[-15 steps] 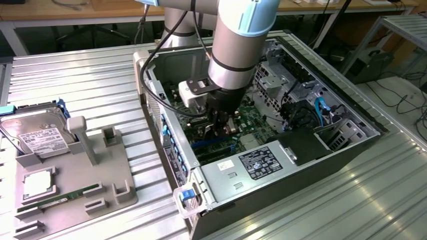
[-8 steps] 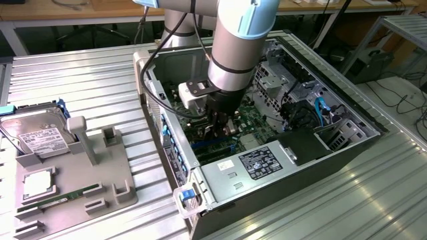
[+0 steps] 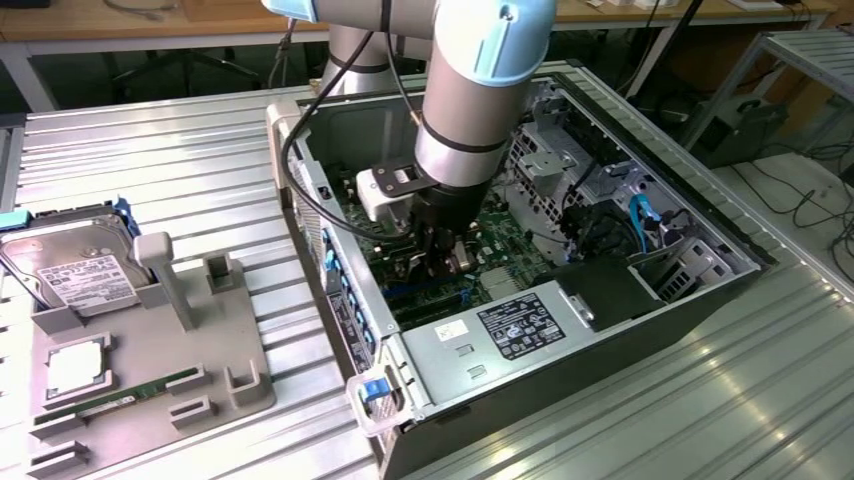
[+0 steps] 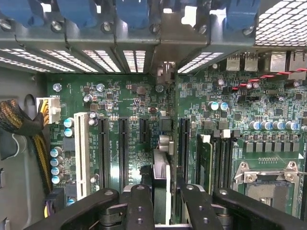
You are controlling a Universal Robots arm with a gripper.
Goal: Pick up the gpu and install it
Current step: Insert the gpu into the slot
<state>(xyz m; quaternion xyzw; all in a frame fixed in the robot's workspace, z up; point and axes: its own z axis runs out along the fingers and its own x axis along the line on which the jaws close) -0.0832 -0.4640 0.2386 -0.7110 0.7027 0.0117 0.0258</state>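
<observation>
My claw (image 4: 160, 203) is down inside the open PC case (image 3: 694, 290), clamped on the gpu (image 4: 161, 184). The wrist view has the card edge-on, a thin slab pinched between my two black fingers (image 4: 139, 206), standing upright over the motherboard (image 4: 120, 96). Its far end reaches toward the rear slot opening (image 4: 165, 72) in the case wall, below the blue clips (image 4: 134, 12). The card sits between two long black slots (image 4: 123, 153), close above the board; can't tell whether it touches a slot or is seated. White slot (image 4: 81, 153) is further off to one side, RAM slots (image 4: 218, 160) and the CPU socket (image 4: 266, 184) to the other. In the exterior view my arm (image 3: 474, 100) comes straight down into the case beside the power supply (image 3: 514, 330). Outside the case, at the exterior view's left, a grey tray (image 3: 247, 330) carries a hard drive (image 3: 74, 265), a CPU (image 3: 78, 365) and a RAM stick (image 3: 120, 392).
</observation>
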